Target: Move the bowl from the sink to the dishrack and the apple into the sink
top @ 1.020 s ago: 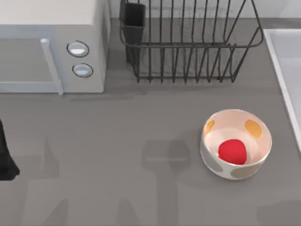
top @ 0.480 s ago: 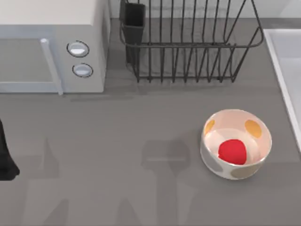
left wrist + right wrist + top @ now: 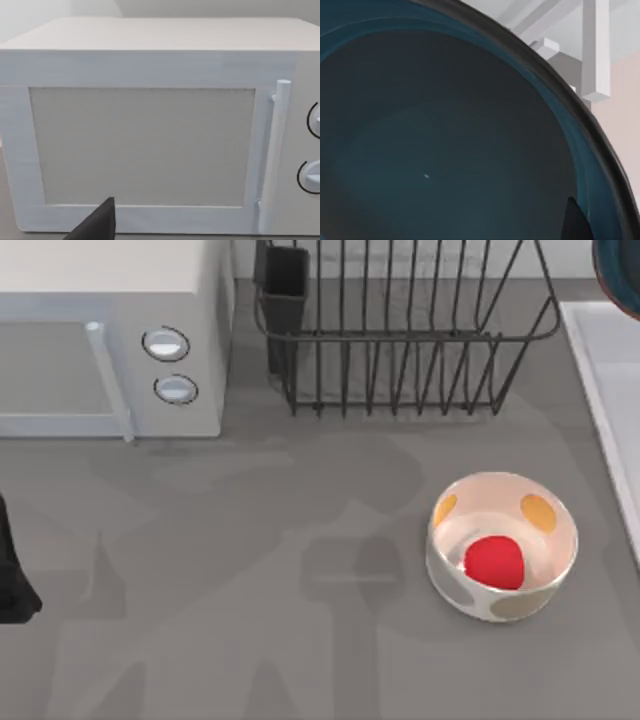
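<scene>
The blue-teal round bowl (image 3: 622, 275) shows as a dark curved edge at the top right corner of the top view, above the far end of the pale grey-white rectangular sink (image 3: 612, 390) with its light raised rim. From the right wrist camera, the bowl's dark teal inside (image 3: 445, 140) sits very close to the lens, and a dark fingertip (image 3: 576, 220) of the right gripper lies against its inner wall near the rim; I cannot tell how wide that gripper stands.

The small bright red apple (image 3: 495, 562) lies inside the cream bowl with orange and grey spots (image 3: 455, 585), on the grey table (image 3: 250, 590) near the sink. The black wire dishrack (image 3: 400, 335) stands behind, with its black utensil cup (image 3: 285, 285) beside the white microwave (image 3: 110, 340).

The left arm (image 3: 12, 580) rests at the table's left edge, facing the microwave door (image 3: 142, 145); I cannot tell whether its fingers are apart or together.
</scene>
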